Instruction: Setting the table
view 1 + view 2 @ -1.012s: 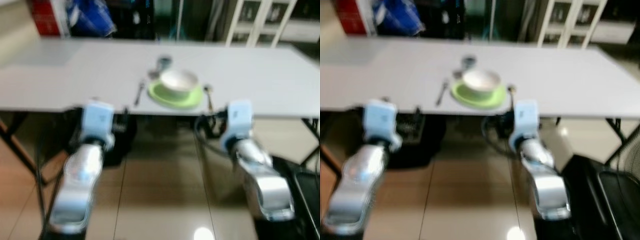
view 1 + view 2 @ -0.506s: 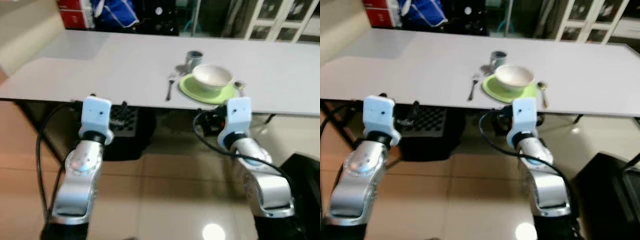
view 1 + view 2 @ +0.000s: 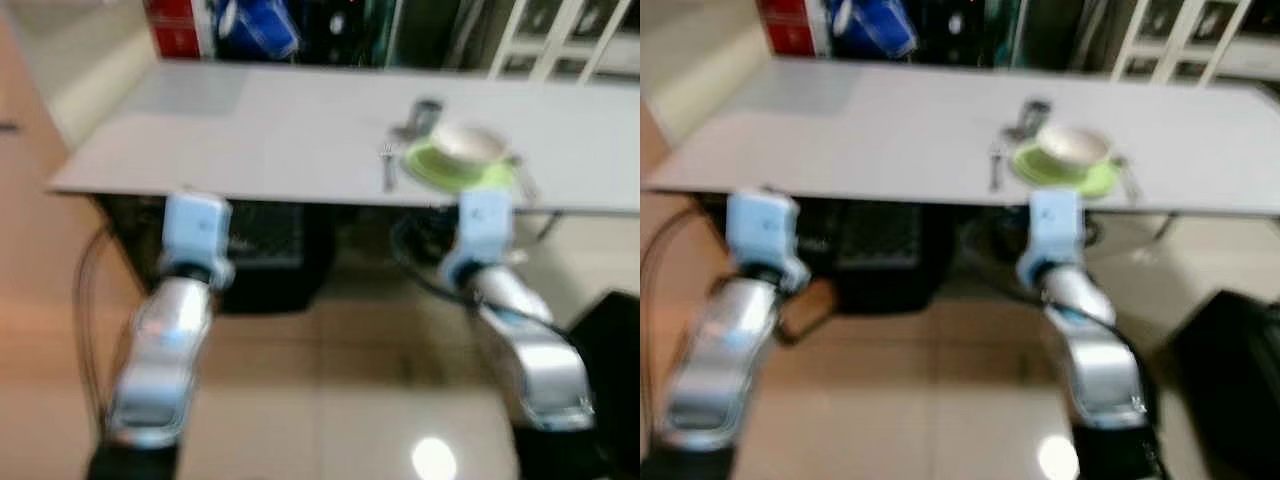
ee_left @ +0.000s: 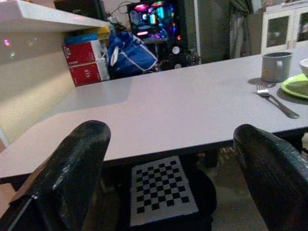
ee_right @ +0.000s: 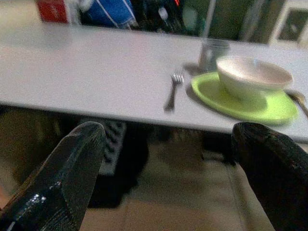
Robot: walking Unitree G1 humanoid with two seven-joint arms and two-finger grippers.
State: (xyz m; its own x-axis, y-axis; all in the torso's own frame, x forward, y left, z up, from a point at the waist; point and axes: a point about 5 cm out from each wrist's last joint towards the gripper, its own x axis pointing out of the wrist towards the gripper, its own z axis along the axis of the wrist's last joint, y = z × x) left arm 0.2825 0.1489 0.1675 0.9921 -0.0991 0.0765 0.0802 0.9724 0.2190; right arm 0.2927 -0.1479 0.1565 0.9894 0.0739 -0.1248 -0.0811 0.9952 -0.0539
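A place setting lies near the front edge of the white table. It has a green plate bearing a white bowl, a fork on its left, a spoon on its right and a grey cup behind it. Both arms reach forward to just before the table's front edge. My left gripper is open and holds nothing, well left of the setting. My right gripper is also open and holds nothing, just short of the fork and the plate.
Red boxes and a blue bag stand behind the table's far left. A white cabinet is at the back right. A checkerboard panel sits under the table. A black object lies on the tiled floor at right.
The whole picture has shifted, so the camera has moved: the setting now sits further right and more floor shows at left. Both arms keep their pose with open fingers.
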